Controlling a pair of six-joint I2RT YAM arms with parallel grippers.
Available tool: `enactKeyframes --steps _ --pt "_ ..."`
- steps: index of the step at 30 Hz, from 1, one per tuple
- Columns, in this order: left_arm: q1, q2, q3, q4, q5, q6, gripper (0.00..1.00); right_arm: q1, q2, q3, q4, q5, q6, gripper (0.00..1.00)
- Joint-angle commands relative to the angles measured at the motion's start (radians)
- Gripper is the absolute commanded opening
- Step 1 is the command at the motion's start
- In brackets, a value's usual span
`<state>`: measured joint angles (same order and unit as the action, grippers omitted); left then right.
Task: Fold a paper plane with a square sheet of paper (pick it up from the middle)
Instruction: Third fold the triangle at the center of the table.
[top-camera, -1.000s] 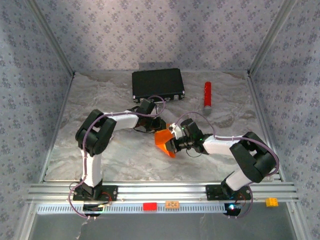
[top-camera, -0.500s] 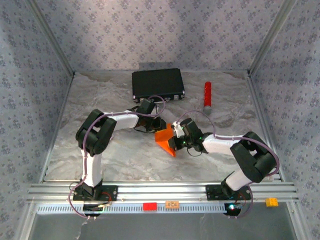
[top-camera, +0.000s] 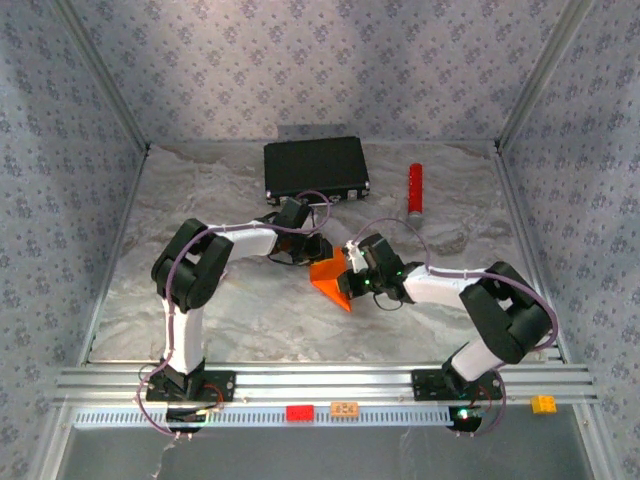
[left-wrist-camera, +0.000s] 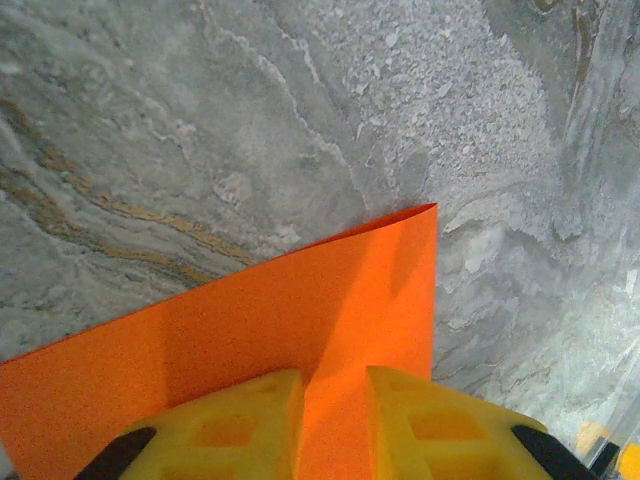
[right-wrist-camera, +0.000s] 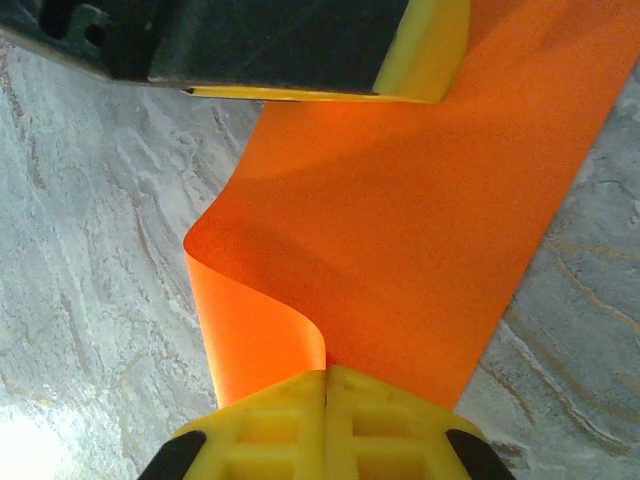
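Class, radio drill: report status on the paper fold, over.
Right gripper shut on orange sheet. Left gripper on sheet, grip unclear. Sheet bowed between them. Black case, red cylinder far back.

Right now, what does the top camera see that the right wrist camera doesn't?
The top view takes in the black case, the red cylinder, the left arm and the right arm. The right wrist view shows, close up, the orange paper curling over where the right gripper pinches it. Both show that paper and the grey table.
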<state>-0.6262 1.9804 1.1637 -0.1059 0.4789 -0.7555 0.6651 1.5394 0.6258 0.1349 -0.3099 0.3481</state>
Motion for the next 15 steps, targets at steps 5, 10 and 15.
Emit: enactKeyframes --steps 5,10,15 --pt "-0.006 0.029 0.001 -0.047 -0.013 0.011 0.23 -0.006 0.028 0.030 -0.045 0.027 -0.009 0.00" --pt "-0.007 0.029 0.001 -0.048 -0.018 0.007 0.23 -0.006 0.027 0.026 -0.050 0.039 -0.008 0.00" --pt "-0.006 0.032 0.002 -0.048 -0.017 0.008 0.23 -0.006 0.022 0.027 -0.055 0.054 -0.008 0.00"
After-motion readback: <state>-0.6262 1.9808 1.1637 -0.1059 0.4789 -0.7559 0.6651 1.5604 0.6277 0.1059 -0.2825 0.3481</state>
